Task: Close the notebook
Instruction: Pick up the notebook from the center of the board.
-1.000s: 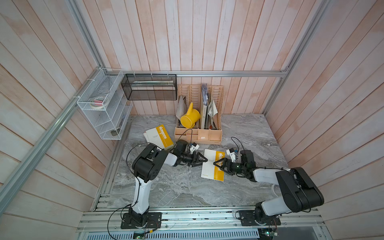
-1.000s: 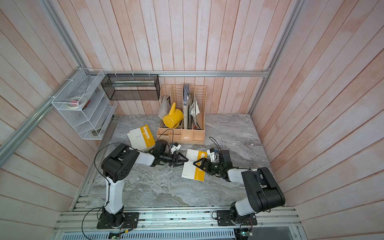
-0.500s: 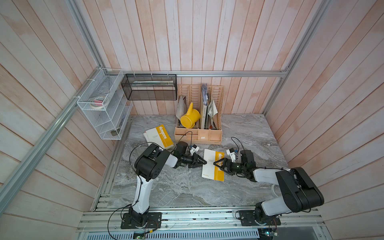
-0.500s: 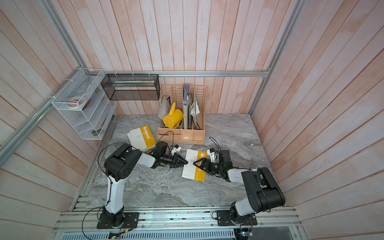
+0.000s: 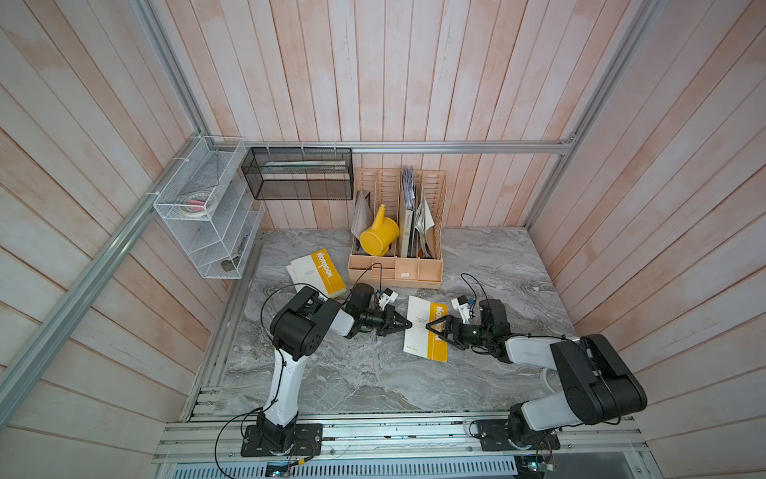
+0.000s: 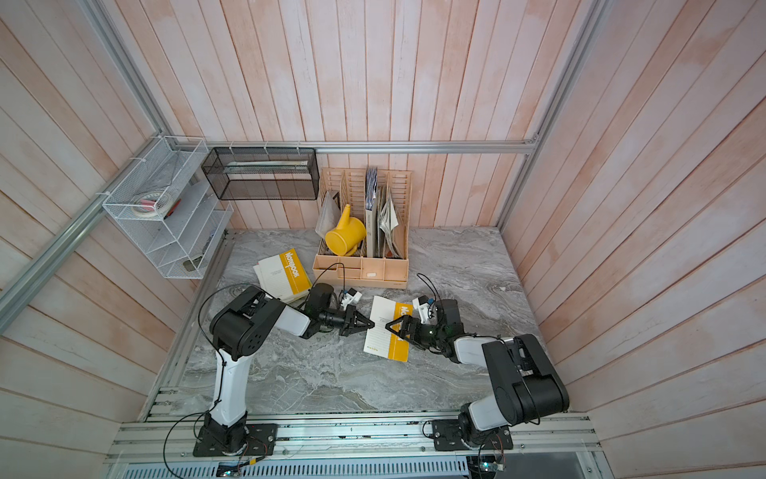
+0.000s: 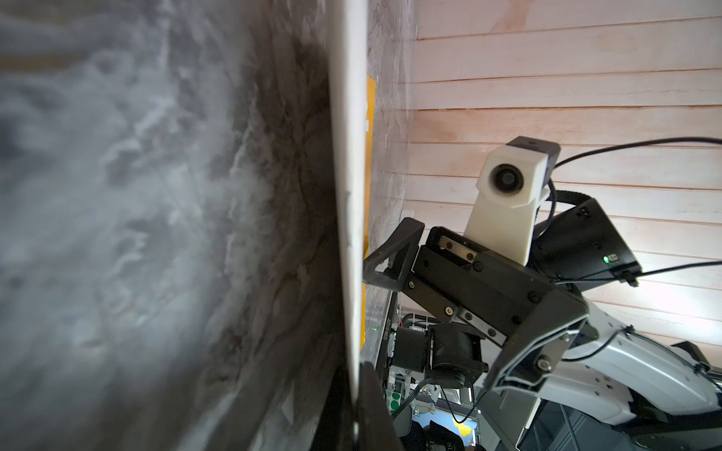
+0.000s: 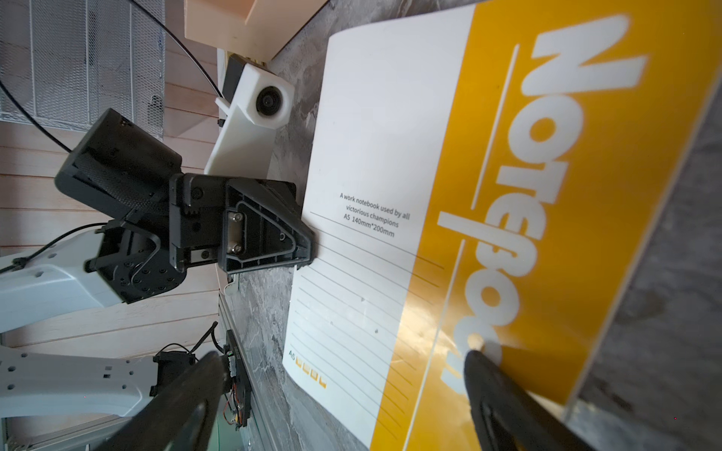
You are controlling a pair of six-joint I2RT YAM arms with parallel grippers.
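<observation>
A white and yellow notebook (image 5: 420, 331) (image 6: 383, 331) lies flat on the marble table, front cover up, in both top views. My left gripper (image 5: 408, 324) (image 6: 371, 324) is shut on the notebook's white left edge. The left wrist view shows that thin white edge (image 7: 347, 175) pinched between the jaws of the left gripper (image 7: 353, 410). My right gripper (image 5: 431, 326) (image 6: 391, 325) stands open over the yellow band. In the right wrist view, one fingertip (image 8: 474, 353) of the right gripper (image 8: 345, 355) touches the printed cover (image 8: 390, 156).
A second notebook (image 5: 317, 271) lies at the back left by the left arm. A beige file organizer (image 5: 396, 267) with papers and a yellow watering can (image 5: 378, 236) stands behind. A black mesh basket (image 5: 298, 174) and white wire shelf (image 5: 207, 215) hang on the walls.
The left gripper has stayed at the notebook's edge and its jaws have gone from open to shut on it. The right arm has held still.
</observation>
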